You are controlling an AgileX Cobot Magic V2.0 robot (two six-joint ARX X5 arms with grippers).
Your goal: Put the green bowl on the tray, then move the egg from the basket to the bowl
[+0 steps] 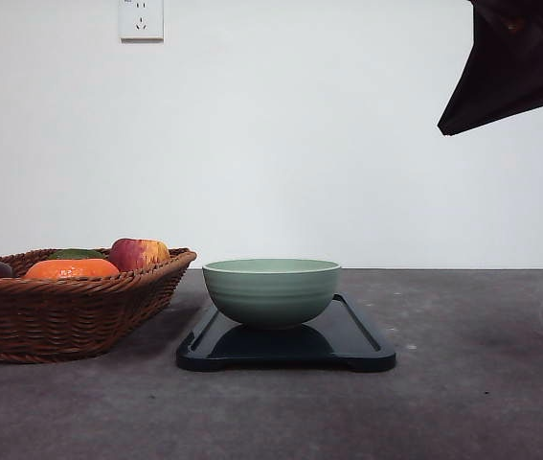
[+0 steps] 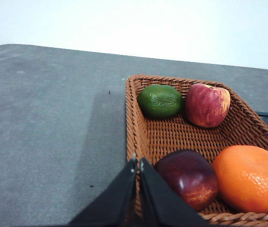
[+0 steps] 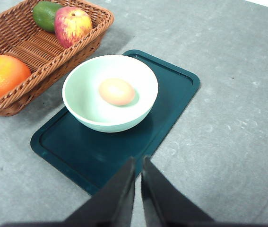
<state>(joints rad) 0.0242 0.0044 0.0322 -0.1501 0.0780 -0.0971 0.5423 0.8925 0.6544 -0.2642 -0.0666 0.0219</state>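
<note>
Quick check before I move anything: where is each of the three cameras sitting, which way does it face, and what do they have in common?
Front: low at table height, facing the wall; green bowl on tray, basket leftward; dark arm part at upper right.
Left wrist: above the basket's corner, looking down; left gripper closed.
Right wrist: above the tray, looking down at the egg in the bowl; right gripper closed.
Shared: the basket appears in all three; bowl and tray in front and right wrist.

Front view low at table level — both wrist views overlook the basket [image 2: 181,137]

green bowl [image 3: 92,113] pale sage | tray [image 3: 171,82] dark blue-black | basket [image 3: 30,45] brown woven | egg [image 3: 116,91] tan
</note>
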